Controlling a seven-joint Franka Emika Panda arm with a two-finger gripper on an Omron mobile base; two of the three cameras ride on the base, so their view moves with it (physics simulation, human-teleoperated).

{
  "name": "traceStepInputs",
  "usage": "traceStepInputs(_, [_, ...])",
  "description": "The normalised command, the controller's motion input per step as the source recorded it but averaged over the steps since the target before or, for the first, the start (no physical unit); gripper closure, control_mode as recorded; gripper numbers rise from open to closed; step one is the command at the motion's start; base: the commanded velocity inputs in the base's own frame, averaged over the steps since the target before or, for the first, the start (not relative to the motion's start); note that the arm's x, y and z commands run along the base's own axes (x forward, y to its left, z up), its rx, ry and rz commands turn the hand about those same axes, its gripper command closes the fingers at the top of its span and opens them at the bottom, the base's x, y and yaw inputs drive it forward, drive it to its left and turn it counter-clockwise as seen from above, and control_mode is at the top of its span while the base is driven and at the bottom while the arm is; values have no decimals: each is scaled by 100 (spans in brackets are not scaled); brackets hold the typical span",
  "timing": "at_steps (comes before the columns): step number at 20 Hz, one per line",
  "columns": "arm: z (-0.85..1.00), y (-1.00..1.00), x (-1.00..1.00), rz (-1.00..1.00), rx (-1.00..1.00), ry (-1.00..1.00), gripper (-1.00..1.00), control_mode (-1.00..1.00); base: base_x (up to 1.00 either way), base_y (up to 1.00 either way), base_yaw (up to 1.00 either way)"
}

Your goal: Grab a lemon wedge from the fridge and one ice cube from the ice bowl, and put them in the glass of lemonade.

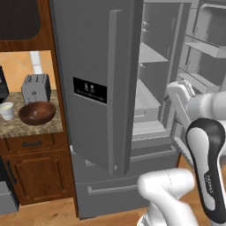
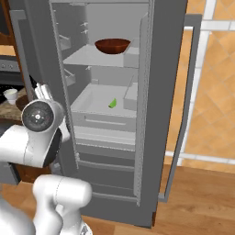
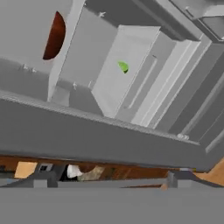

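The tool [image 3: 105, 178] is seen with its two dark tips set wide apart and nothing between them. It is held open in front of the fridge [image 1: 97, 66], level with the middle shelves.

The fridge is a tall body of brushed grey steel. A long vertical handle and a flat black dispenser panel are carried on the left door, and the right door [image 2: 183, 69] is swung fully out. Pale, smooth shelves and shallow rectangular bins are shown inside.

The lemon wedge [image 2: 113, 103] – a small, bright yellow-green sliver – is seen lying on the flat white floor of the lower compartment, near its middle [image 3: 124, 67]. One shelf higher, a round, dark reddish-brown shelf bowl [image 2: 112, 45] with a wooden look is set towards the right side of the shelf.

To the left of the fridge, a speckled stone counter [image 1: 31, 128] is carried on a warm brown wooden cabinet [image 1: 39, 172]. A second wide, wooden-looking counter bowl [image 1: 37, 112] is placed there. Whether white cubes lie in either bowl cannot be told.

Just beside the counter bowl, on its left, the glass of lemonade [image 1: 6, 110] is seen as a small, pale tapered cup. Behind the two, a boxy steel toaster [image 1: 35, 88] is stood against the wall.
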Motion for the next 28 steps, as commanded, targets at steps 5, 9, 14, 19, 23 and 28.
traceStepInputs(5, [-73, 0, 35, -11, 35, 16, -100, -100, 0, 0, 0])
traceStepInputs(9, [-79, 16, 74, -7, 25, 7, -100, -100, 0, 0, 0])
traceStepInputs(14, [-55, 18, 99, -5, 14, 13, -100, -100, 0, 0, 0])
traceStepInputs(19, [-17, -1, 96, 0, 7, 12, -100, -100, 0, 0, 0])
traceStepInputs(23, [-12, 4, 91, 11, 3, 7, -100, -100, 0, 0, 0])
traceStepInputs(28, [-20, 43, 62, 42, 0, 3, -100, -100, 0, 0, 0])
